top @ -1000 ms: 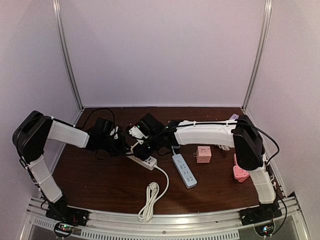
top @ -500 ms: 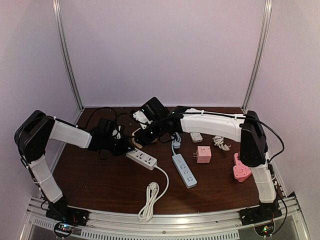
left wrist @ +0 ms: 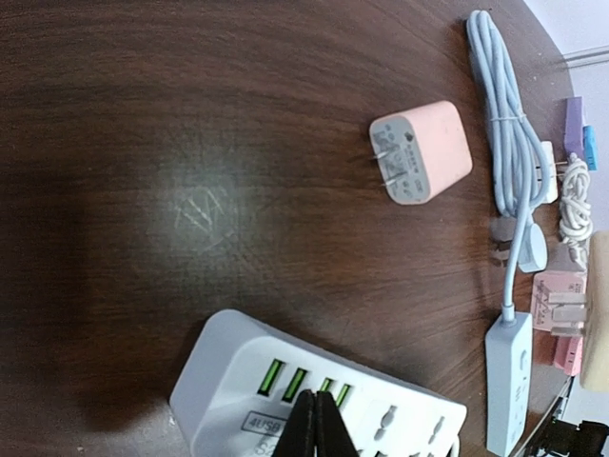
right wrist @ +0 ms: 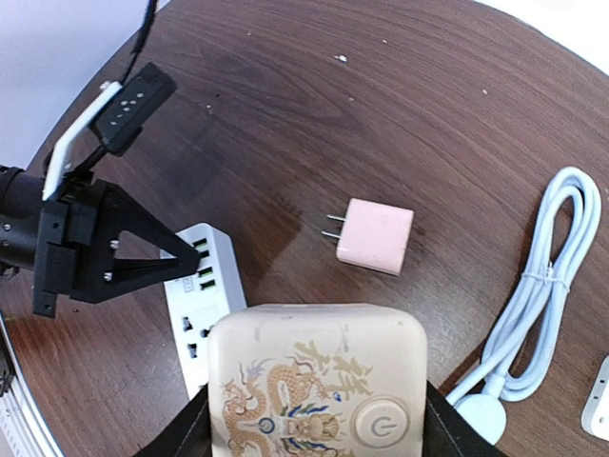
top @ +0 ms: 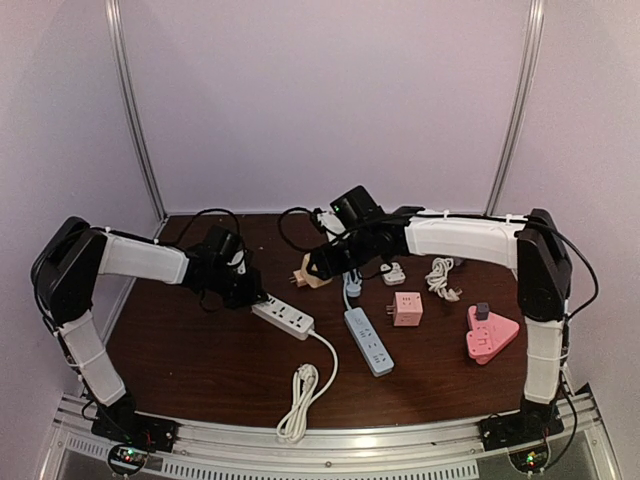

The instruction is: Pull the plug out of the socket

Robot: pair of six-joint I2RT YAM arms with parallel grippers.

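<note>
The white power strip (top: 285, 318) lies left of centre on the brown table (top: 200, 350). My left gripper (top: 248, 292) is shut, its tips pressed down on the strip's end beside the green USB ports (left wrist: 314, 395). My right gripper (top: 320, 265) is shut on a cream plug with a dragon print and a power button (right wrist: 319, 390). It holds the plug in the air, clear of the strip and to its right. The strip also shows in the right wrist view (right wrist: 200, 305), with the left gripper's tips (right wrist: 186, 255) on it.
A pink charger (right wrist: 373, 235) lies loose on the table under my right gripper. A light blue strip (top: 368, 340), a pink cube socket (top: 406, 308) and a pink triangular socket (top: 490, 335) lie to the right. The white strip's cord is coiled (top: 300, 395) near the front.
My right gripper rose from the white strip with the cream plug in it and moved back and to the right. The left gripper stayed pressed on the strip.
</note>
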